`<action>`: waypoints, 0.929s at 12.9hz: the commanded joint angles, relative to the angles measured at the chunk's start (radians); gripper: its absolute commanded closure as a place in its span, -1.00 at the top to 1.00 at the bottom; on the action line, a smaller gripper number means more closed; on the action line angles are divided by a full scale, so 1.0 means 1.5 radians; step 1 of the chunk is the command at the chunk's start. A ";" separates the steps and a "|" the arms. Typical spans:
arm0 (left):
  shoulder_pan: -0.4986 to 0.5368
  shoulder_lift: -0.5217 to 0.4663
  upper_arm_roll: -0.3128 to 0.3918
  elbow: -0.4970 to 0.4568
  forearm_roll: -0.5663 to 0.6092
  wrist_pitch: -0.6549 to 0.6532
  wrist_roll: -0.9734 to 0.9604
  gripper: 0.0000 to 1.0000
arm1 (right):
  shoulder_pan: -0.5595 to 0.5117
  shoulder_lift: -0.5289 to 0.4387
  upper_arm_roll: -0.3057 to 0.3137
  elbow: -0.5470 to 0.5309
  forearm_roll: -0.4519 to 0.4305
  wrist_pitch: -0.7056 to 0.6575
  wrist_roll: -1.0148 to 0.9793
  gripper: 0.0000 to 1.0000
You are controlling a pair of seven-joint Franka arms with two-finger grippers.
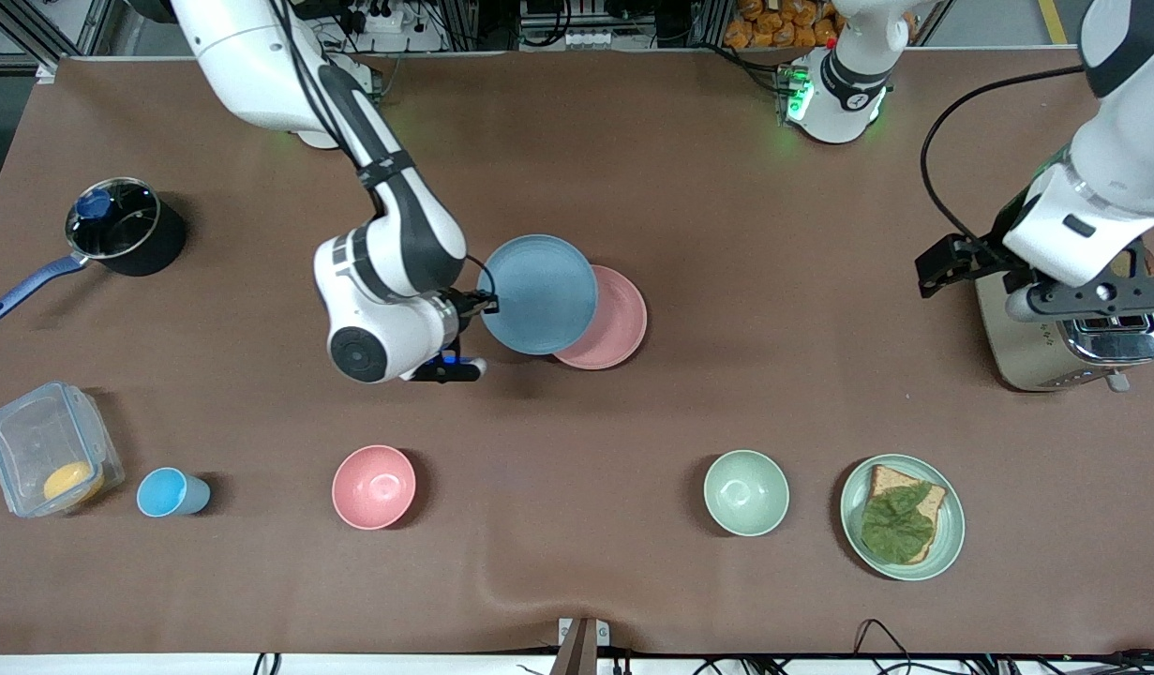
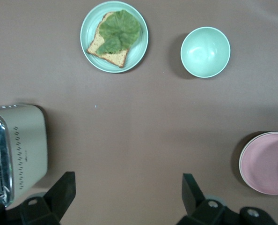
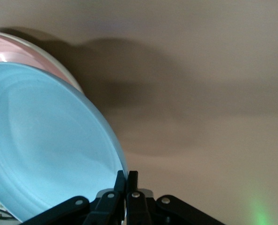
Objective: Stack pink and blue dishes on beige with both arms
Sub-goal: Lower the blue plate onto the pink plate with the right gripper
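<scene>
**Two plates stacked, one thin pinch holding the third**

Right gripper (image 1: 487,302), centre frame, pinches the blue plate (image 1: 537,293) by its rim, tilted over the pink plate (image 1: 606,323), which sits on a barely visible beige plate (image 3: 59,63). A slip or off-centre release could leave it askew. Left gripper (image 1: 947,265), upper right over the toaster (image 1: 1073,342), moves spread wide.

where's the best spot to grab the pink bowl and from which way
Grip the pink bowl by its rim, coming straight down from above, one finger inside and one outside. It stands upright and open, with bare table all round; the curved wall would probably slip from a side pinch.
</scene>
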 commanded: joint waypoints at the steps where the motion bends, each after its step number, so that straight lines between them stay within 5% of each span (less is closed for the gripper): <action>1: -0.042 -0.038 0.055 -0.005 0.007 -0.011 0.035 1.00 | 0.022 0.029 -0.009 0.036 0.048 0.020 0.020 -1.00; 5: -0.152 -0.043 0.198 -0.008 -0.020 -0.015 0.072 1.00 | 0.049 0.056 -0.009 0.039 0.052 0.076 0.022 -1.00; 12: -0.149 -0.051 0.212 -0.018 -0.024 -0.020 0.110 1.00 | 0.069 0.075 -0.009 0.039 0.076 0.114 0.022 -1.00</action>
